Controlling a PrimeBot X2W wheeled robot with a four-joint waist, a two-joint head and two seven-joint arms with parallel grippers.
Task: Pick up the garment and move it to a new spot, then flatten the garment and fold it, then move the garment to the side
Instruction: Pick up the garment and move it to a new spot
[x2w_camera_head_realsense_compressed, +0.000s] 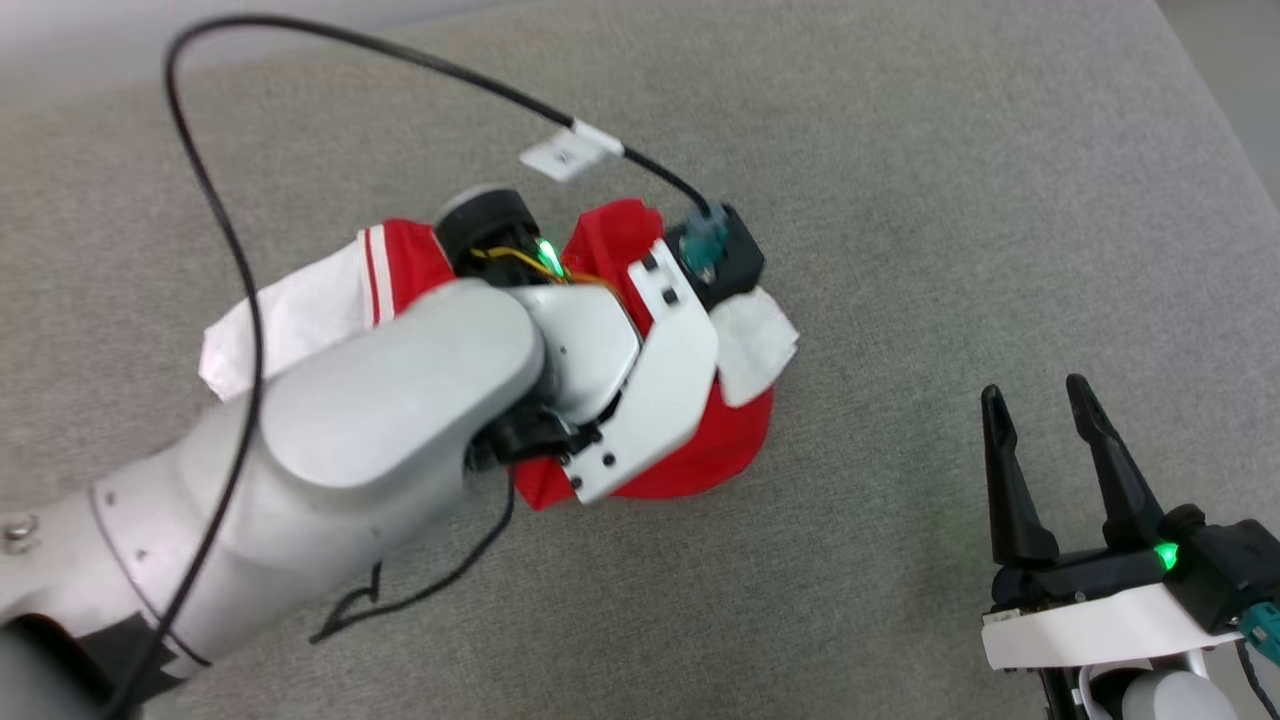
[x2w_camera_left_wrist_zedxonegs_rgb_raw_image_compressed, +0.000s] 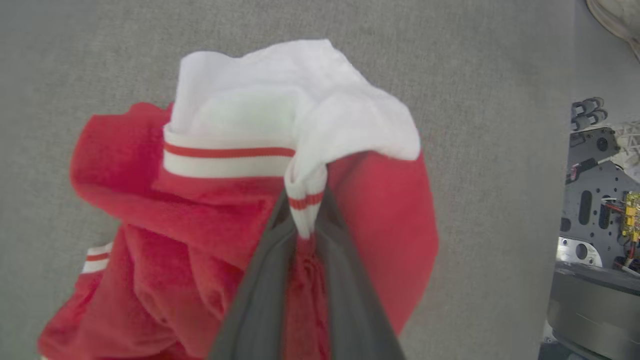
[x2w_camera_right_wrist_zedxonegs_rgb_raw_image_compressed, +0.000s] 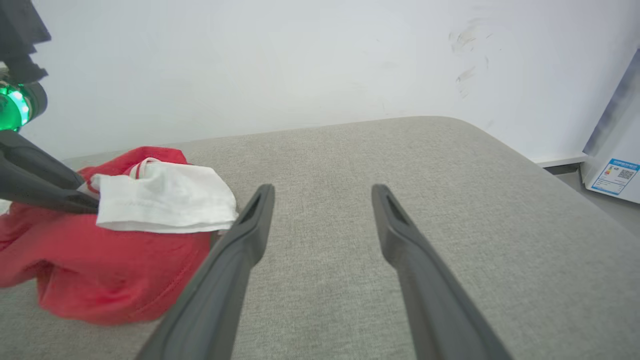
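The left gripper is clamped on the garment. Its two dark fingers pinch a fold of the white, red-striped sleeve cuff, and more red cloth is bunched in the narrow gap lower between them, so their inner faces are covered. From the right wrist camera, those same fingers enter at the left edge, cut off by it, with their tips against the white sleeve. The garment lies in a crumpled heap on the grey fabric surface; whether the gripped part is off the surface is hard to tell. In the head view the pale left forearm and wrist cover the middle of the heap, leaving a striped white sleeve at the left, a white corner at the right and red cloth below. The right gripper stands well apart to the right, its fingers spread with nothing between them.
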